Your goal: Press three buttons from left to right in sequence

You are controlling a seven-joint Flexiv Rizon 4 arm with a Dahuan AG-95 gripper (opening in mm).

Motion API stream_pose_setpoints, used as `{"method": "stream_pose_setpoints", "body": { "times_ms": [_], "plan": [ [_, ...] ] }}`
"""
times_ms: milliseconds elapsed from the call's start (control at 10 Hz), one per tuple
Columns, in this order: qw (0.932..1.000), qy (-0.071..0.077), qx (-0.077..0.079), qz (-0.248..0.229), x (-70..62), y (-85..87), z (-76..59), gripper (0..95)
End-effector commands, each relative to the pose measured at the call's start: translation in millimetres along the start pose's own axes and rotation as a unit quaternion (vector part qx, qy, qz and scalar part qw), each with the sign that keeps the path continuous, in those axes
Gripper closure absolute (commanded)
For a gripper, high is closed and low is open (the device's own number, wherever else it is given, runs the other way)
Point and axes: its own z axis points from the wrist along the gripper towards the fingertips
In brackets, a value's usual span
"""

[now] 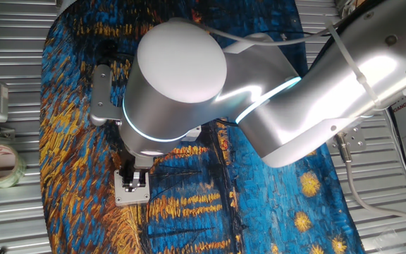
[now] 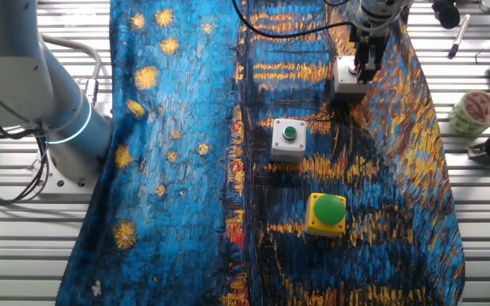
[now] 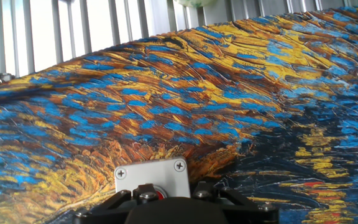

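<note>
Buttons: yellow box with green dome [image 2: 327, 212] farthest from gripper [image 2: 366, 75], small green-button box [image 2: 289, 138] between, red-button box [image 2: 345, 78] directly under the fingertips, red barely visible in hand view. Finger state: partly open.

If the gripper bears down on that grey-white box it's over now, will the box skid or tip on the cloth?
The grey-white box probably won't tip: it looks squat and flat-based. The painted cloth lies flat there, so skidding seems unlikely. The gripper sits over the box's top, so the force likely goes straight down.
</note>
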Motion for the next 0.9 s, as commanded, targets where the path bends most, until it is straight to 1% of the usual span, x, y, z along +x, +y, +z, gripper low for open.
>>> {"method": "stream_pose_setpoints", "body": {
  "times_ms": [100, 400, 600, 700, 800, 900],
  "plan": [
    [0.9999, 0.000, -0.003, 0.011, 0.8, -0.2, -0.3, 57.0],
    [1.0000, -0.001, -0.006, 0.007, 0.8, -0.2, -0.3, 57.0],
    [0.9998, 0.003, -0.016, 0.006, 0.8, -0.2, -0.3, 57.0],
    [0.9999, 0.002, -0.013, 0.005, 0.8, -0.2, -0.3, 57.0],
    [0.9999, 0.001, -0.015, 0.004, 0.8, -0.2, -0.3, 57.0],
    [0.9999, 0.000, -0.013, 0.001, 0.8, -0.2, -0.3, 57.0]
  ]
}}
